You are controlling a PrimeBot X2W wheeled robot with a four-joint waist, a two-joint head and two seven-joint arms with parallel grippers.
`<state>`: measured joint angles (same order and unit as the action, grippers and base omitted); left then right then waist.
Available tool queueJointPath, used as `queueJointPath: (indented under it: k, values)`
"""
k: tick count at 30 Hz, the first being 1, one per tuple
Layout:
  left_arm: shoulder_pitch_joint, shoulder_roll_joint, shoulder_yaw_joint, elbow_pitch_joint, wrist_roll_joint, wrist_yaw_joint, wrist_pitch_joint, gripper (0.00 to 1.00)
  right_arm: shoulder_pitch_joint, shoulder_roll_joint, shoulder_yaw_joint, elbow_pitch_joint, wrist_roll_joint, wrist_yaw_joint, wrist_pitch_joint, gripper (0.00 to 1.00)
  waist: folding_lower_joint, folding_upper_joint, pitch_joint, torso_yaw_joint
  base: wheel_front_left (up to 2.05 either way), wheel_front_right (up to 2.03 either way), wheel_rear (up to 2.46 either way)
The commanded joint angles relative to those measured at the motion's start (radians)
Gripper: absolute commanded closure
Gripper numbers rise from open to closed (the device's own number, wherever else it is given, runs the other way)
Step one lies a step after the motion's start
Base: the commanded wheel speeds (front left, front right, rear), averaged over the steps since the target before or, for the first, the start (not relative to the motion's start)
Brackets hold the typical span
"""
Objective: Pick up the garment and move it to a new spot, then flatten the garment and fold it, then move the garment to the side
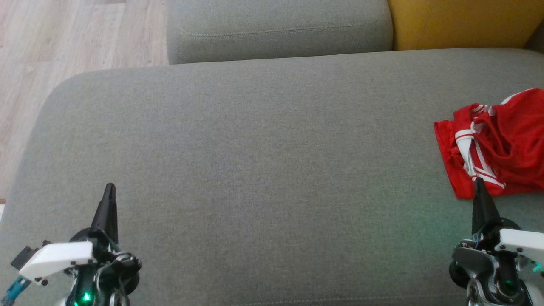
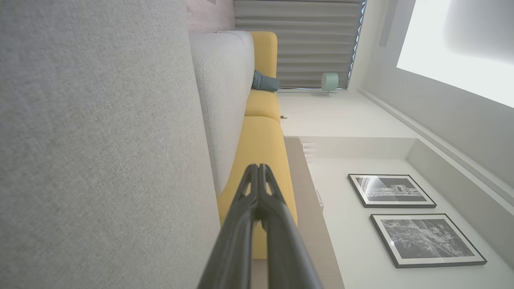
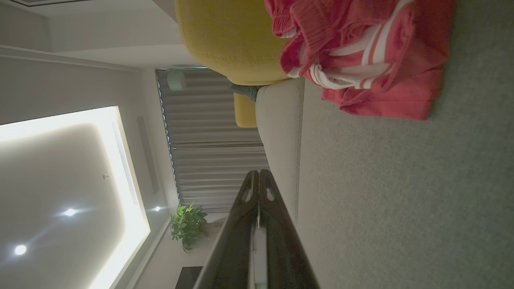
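The garment [image 1: 505, 140], a red piece with white stripes, lay crumpled in a heap at the far right of the grey sofa seat [image 1: 255, 170]. Part of it ran out of the head view at the right edge. It was not flattened and not folded.

The right claw [image 1: 479, 182] stood at the lower right, with its fingers pointing up the view. Its two dark fingers were pressed together to one narrow point and held nothing. In the head view this point lay over the near edge of the garment, at a white striped band. In the right wrist view, the right claw [image 3: 259, 173] was closed in the same way. The garment [image 3: 377, 60] was there ahead and to one side, with bare grey fabric between it and the fingertips. The tip did not touch the cloth.

The left claw [image 1: 109, 189] was at the lower left, well apart from the garment, above the bare seat. Its fingers were also together, and the left wrist view showed the left claw [image 2: 259, 168] with the tips meeting and nothing between them.

Behind the seat stood a grey back cushion [image 1: 276, 29] and beside it a yellow cushion [image 1: 459, 21]. A wooden floor [image 1: 63, 34] showed at the upper left.
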<state>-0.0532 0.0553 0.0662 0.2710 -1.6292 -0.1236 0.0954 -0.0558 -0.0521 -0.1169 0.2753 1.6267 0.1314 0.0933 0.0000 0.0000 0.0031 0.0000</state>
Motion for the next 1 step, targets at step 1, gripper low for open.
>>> queueJointPath:
  k: [1]
  values:
    - [-0.054, 0.005, 0.033, -0.026, 0.009, -0.007, 0.006, 1.00, -0.051, -0.009, 0.017, -0.031, -0.006, -0.001, 0.008, 1.00, 0.0000, 0.0000, 0.000, 0.000, 0.00, 0.00, 0.00]
